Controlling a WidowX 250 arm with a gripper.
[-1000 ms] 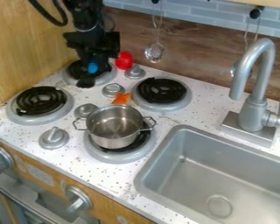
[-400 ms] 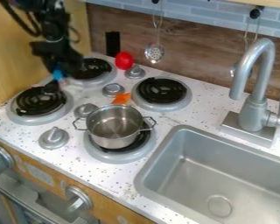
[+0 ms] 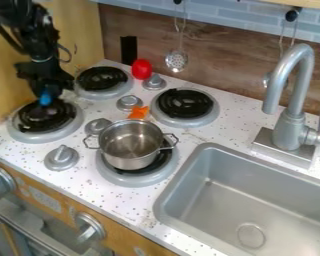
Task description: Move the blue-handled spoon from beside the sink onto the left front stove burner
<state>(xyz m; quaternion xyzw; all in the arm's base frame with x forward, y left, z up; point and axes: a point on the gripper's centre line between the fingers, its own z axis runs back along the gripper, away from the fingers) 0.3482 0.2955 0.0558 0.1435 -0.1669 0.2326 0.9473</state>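
Your gripper (image 3: 45, 111) is at the left of the frame, right over the left burner (image 3: 48, 138), with a blue bit (image 3: 46, 96) at its lower end. Can't tell how wide it is or if it's holding anything, tbh. Near the middle you've got a steel pot (image 3: 130, 156) on another burner (image 3: 122, 179), an orange thing (image 3: 139, 112) just above it, a red one (image 3: 142, 69) higher up, and the sink (image 3: 219, 199) lower right.

Black arm (image 3: 42, 42) (dark cable (image 3: 7, 39) alongside)
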